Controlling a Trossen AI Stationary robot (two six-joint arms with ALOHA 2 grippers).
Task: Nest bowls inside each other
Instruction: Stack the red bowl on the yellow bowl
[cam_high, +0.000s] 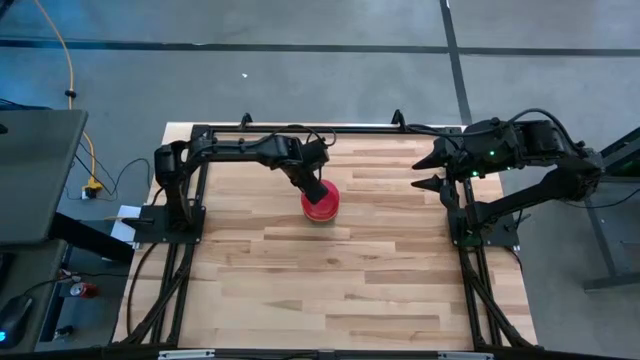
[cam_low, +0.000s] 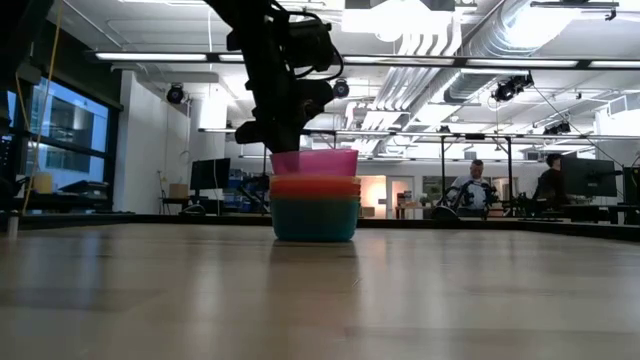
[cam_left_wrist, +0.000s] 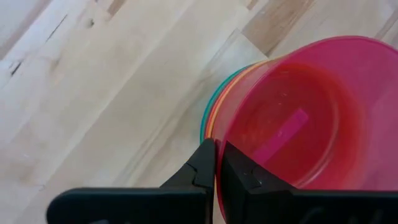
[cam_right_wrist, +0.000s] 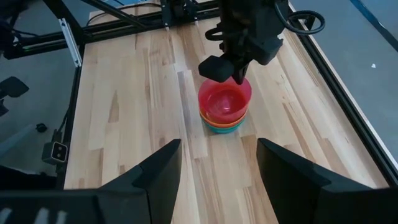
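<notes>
Pinching pink-red bowl (cam_left_wrist: 298, 118) rim atop stack: left claw (cam_left_wrist: 217, 163).

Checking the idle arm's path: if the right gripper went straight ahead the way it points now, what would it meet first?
Probably the bowl stack, pink-red bowl on top, where the left gripper pinches the rim. The right gripper is open and aimed that way over bare table; depth is unclear.

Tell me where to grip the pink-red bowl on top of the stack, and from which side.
Grip the pink-red bowl by its thin rim, coming from above. It sits nested in the stack, so only its upper wall shows. The left end effector already pinches that rim, one finger inside and one outside.
</notes>
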